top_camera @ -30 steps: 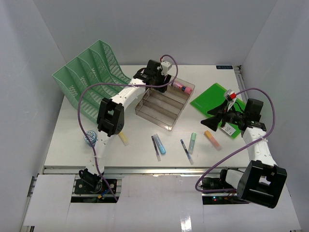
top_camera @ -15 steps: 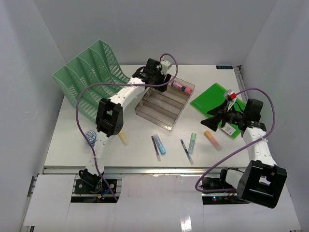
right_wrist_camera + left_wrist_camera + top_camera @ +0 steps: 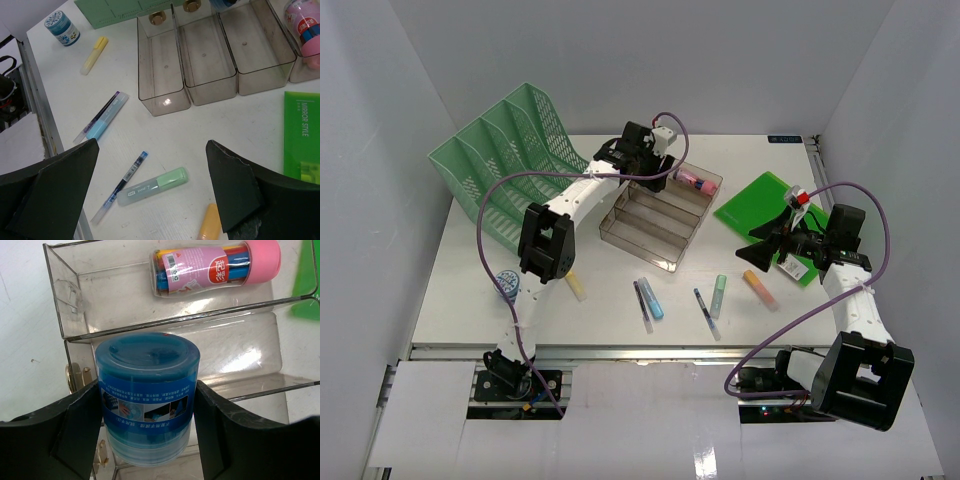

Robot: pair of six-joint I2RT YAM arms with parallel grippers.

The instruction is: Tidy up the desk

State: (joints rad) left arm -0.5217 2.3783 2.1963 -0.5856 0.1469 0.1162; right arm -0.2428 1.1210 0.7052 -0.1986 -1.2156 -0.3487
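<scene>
My left jaws grip a blue tub [image 3: 147,390] above the smoky tray [image 3: 240,365] near the far edge of the white worktop [image 3: 610,280], which lies beneath me, while my right jaws hang wide open near its right edge.

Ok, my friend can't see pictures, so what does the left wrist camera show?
A round blue jar is gripped between the left gripper's two black fingers, over a clear plastic tray. In the tray's far section lies a tube of coloured pens with a pink cap.
</scene>
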